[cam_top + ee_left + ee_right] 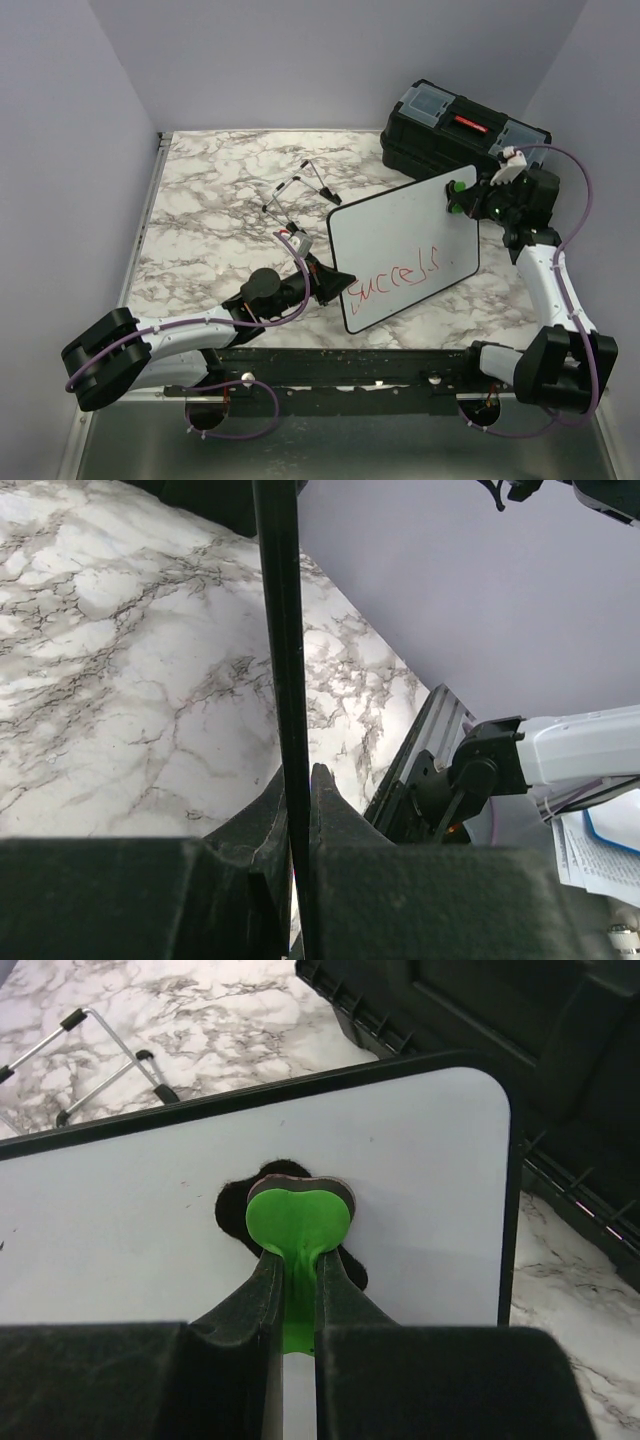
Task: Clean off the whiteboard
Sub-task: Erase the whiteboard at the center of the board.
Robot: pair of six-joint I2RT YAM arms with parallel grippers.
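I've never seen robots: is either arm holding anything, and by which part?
Left pincer clamps the whiteboard by its left rim; right pincer pinches the green eraser by its stem.

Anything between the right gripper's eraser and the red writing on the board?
Nothing visible. The green eraser sits on the whiteboard near its far corner; bare white surface lies between it and the red writing.

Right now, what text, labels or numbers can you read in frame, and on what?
"Succels" (roughly; red handwriting, letters unsure), on the whiteboard.
Printed sheets beyond the table, left wrist view: too small to read.
Black toolbox: no legible label.
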